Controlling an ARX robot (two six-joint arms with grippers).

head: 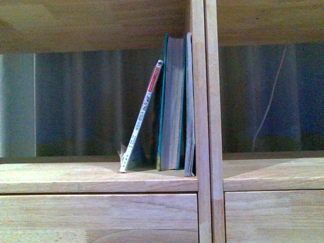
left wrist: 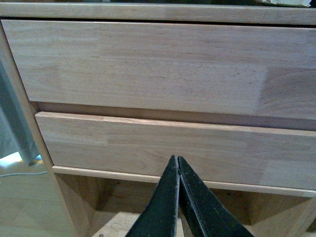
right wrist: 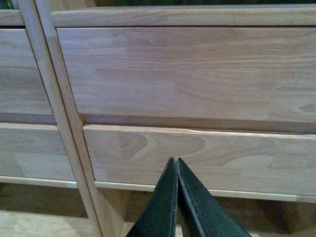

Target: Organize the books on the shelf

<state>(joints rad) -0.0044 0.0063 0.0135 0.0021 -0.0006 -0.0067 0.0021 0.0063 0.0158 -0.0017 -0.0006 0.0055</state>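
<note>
In the light-brown wooden bookcase [head: 101, 177], a thin white paperback with a red-marked spine [head: 143, 114] leans against a thick teal-covered book [head: 172, 104], which stands upright beside a slim grey booklet [head: 189, 106] at the upright. The left gripper [left wrist: 178, 165] and right gripper [right wrist: 177, 165] are both closed and empty, facing plain front panels.

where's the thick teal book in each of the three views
Front view: the thick teal book stands upright in the compartment, between the leaning white paperback and the slim grey booklet by the upright.
Left wrist view: not in it; only wooden front panels and the shut left gripper.
Right wrist view: not in it; panels and the shut right gripper.
Shared landmark: the shelf's plain front panels.
</note>
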